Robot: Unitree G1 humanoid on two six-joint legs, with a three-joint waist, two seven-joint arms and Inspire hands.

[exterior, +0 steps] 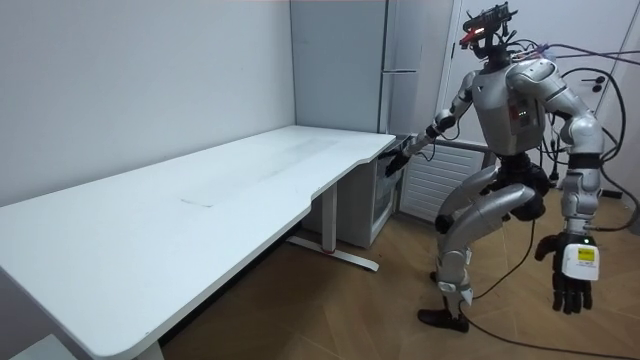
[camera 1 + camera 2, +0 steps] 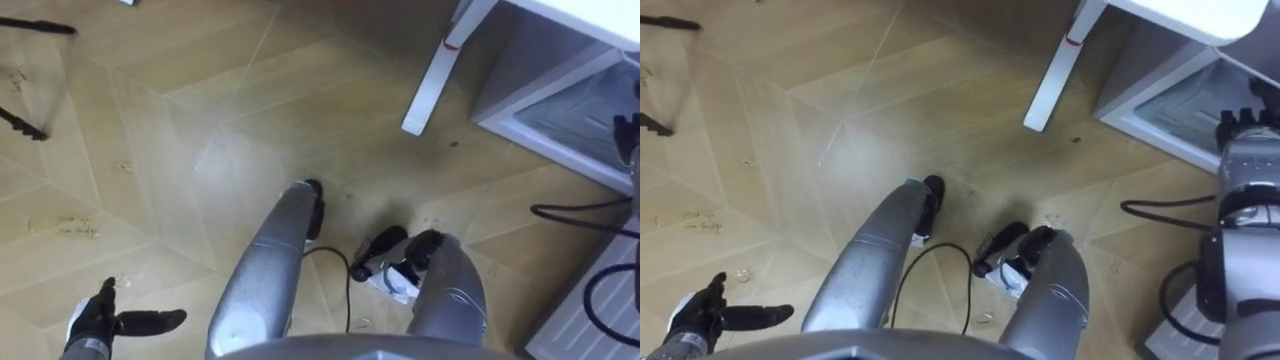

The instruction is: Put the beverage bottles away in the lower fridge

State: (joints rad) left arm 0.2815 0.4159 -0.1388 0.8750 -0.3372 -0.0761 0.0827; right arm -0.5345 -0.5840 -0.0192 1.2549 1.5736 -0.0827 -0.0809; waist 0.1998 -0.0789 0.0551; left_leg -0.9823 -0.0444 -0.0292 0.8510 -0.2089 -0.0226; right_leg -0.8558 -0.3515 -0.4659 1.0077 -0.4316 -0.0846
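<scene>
Left hand (image 2: 100,318) hangs relaxed and empty; right hand (image 1: 395,160), grip open, reaches beside the low white glass-doored fridge (image 2: 575,115), where a one-legged wobble could drive it into the cabinet.

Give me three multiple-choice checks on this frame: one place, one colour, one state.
1. The right hand reaches toward: A) the desk corner by the lower fridge; B) its knee; C) its head.
2. Desk top colour: A) black; B) white; C) brown.
3. The left hand is: A) shut on a bottle; B) shut on a cable; C) open, holding nothing.
Key: 1 A, the room view shows the arm stretched there; 2 B, the top is plain white; 3 C, it hangs spread and empty.
</scene>
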